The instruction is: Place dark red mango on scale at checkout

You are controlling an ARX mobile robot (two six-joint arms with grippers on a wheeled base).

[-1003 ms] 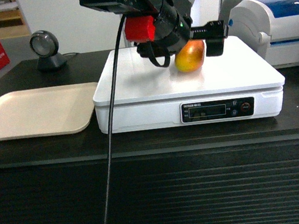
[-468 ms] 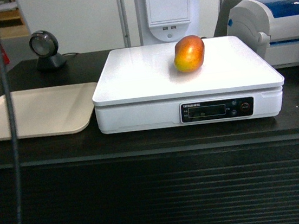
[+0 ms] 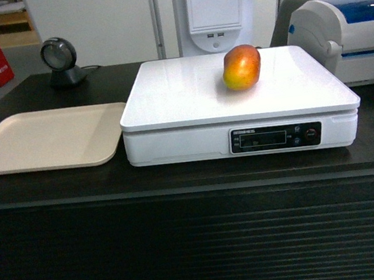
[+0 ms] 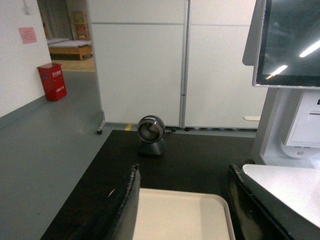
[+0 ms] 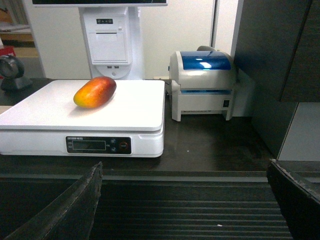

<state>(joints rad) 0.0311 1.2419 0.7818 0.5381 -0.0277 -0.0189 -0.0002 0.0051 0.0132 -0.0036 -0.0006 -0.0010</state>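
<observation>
Neither arm shows in the head view, and each wrist camera catches only the inner edges of its own fingers at the bottom of the frame, with the tips in view. The left gripper (image 4: 182, 210) has its two dark fingers (image 4: 127, 205) about half open and closing, with nothing between them but the counter and the far side of a beige tray (image 3: 43, 138) below. The right gripper (image 5: 185, 210) is spread wide and likewise empty, one finger at each lower corner of its view. The scale's display (image 3: 262, 139) is dark and its small print and buttons are too fine to read. A white receipt kiosk (image 3: 214, 10) behind the scale is cut off at the top of the head view, and a label printer (image 5: 202, 85) with a blue lid is clipped by the right edge there, though the right wrist view shows it whole, just beside the scale. The mango (image 3: 241, 67) lies on its side on the white top of the scale (image 3: 189, 105), toward the back and right of the middle, touched by nothing. Its skin is smooth, deep red along the top and shading to orange-yellow on the lower side. The scale sits on the dark counter (image 3: 178, 175), whose front is ribbed, with the tray just to its left and a round barcode scanner (image 3: 60, 60) farther back.
</observation>
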